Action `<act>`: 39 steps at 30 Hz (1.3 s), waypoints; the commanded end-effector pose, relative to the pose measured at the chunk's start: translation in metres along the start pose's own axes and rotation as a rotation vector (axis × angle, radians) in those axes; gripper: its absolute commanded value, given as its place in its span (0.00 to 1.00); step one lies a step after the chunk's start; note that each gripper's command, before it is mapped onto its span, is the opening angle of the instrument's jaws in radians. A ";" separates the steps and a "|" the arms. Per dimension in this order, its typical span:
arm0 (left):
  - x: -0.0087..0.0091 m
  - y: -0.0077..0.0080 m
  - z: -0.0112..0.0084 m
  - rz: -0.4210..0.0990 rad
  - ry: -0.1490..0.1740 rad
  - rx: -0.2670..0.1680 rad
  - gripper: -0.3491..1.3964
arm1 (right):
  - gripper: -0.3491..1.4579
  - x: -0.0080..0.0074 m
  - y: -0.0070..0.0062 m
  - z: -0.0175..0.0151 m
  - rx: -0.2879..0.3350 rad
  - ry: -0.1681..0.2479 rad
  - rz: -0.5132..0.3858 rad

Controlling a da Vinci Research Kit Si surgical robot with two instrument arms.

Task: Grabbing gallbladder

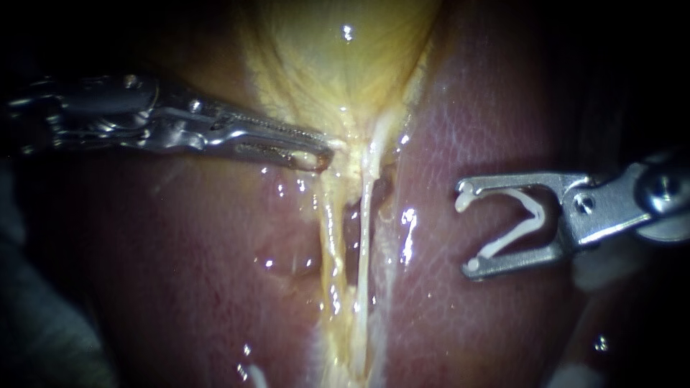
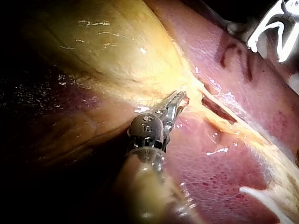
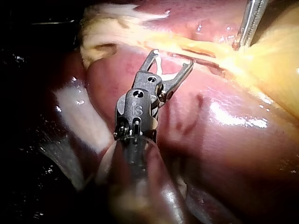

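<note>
The yellow gallbladder [image 1: 338,57] narrows downward into a groove in the liver [image 1: 474,129]. My left instrument [image 1: 325,151] comes in from the left, and its long toothed jaws lie close together, pinching the gallbladder's edge at the narrow end. In the left wrist view the same jaws [image 2: 182,97] bite the rim of the gallbladder [image 2: 112,51]. My right instrument [image 1: 468,228] hovers over the liver to the right of the groove, apart from the tissue. Its jaws stand wide and carry a white clip [image 1: 528,215] that touches both. The right wrist view shows those jaws [image 3: 173,57] short of the groove.
Below the gallbladder's narrow end, a white tube [image 1: 365,230] and a yellowish strand [image 1: 329,237] run down the wet groove. Red-brown liver [image 3: 224,140] lies on both sides. The left instrument's tip [image 3: 238,44] shows ahead of my right jaws in the right wrist view.
</note>
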 end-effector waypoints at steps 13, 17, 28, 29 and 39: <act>0.0038 0.0021 -0.0057 -0.084 0.001 -0.035 0.00 | 0.46 0.0000 0.0000 0.0000 0.000 0.000 0.000; 0.0050 0.0018 -0.0085 -0.093 0.024 -0.030 0.00 | 0.46 0.0000 0.0000 -0.0001 0.000 0.000 0.000; 0.0055 0.0005 -0.0127 -0.108 0.055 -0.010 0.00 | 0.46 0.0000 0.0000 -0.0001 0.000 0.000 0.000; 0.0055 0.0005 -0.0127 -0.109 0.055 -0.010 0.00 | 0.46 0.0000 0.0000 -0.0001 0.000 0.000 0.000; 0.0055 0.0006 -0.0124 -0.109 0.056 -0.007 0.00 | 0.46 -0.0001 0.0000 -0.0001 0.000 0.000 0.000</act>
